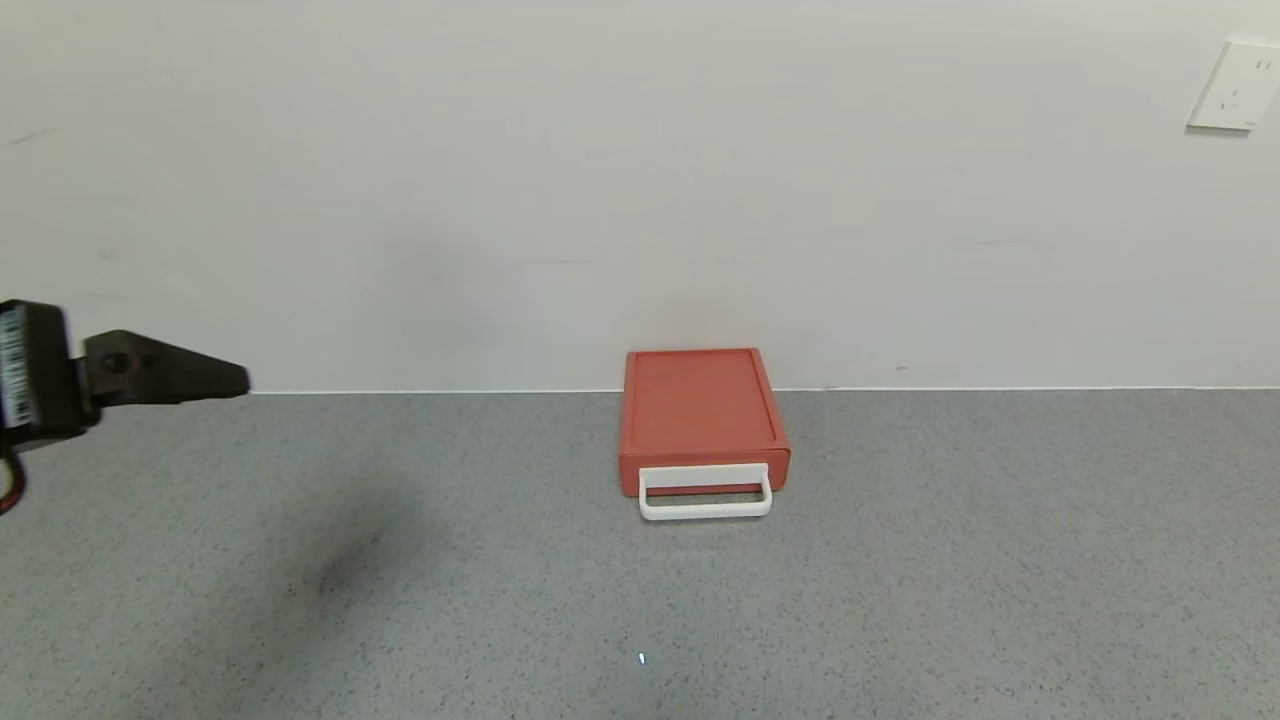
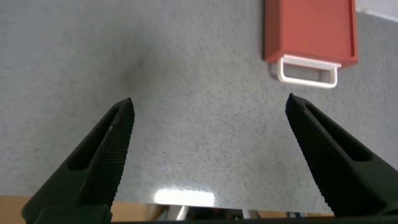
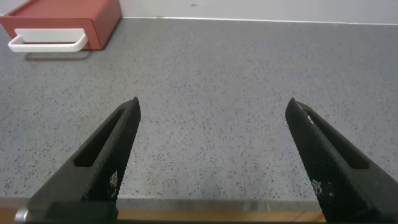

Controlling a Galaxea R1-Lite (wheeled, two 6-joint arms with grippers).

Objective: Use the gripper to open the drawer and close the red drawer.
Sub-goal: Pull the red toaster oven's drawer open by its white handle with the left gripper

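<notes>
The red drawer (image 1: 702, 418) is a flat orange-red box against the back wall at the table's middle. Its tray sits flush in the box and its white loop handle (image 1: 705, 493) faces me. My left gripper (image 1: 235, 380) hovers above the table far to the left of the drawer, open and empty. In the left wrist view the drawer (image 2: 310, 30) lies well beyond the wide-apart fingers of the left gripper (image 2: 209, 107). My right gripper (image 3: 212, 107) is open and empty near the table's front edge, out of the head view; the drawer (image 3: 62, 22) shows far from it.
The grey speckled table (image 1: 900, 580) runs back to a white wall. A white wall socket (image 1: 1235, 86) is high on the right. The table's front edge shows under both wrist views.
</notes>
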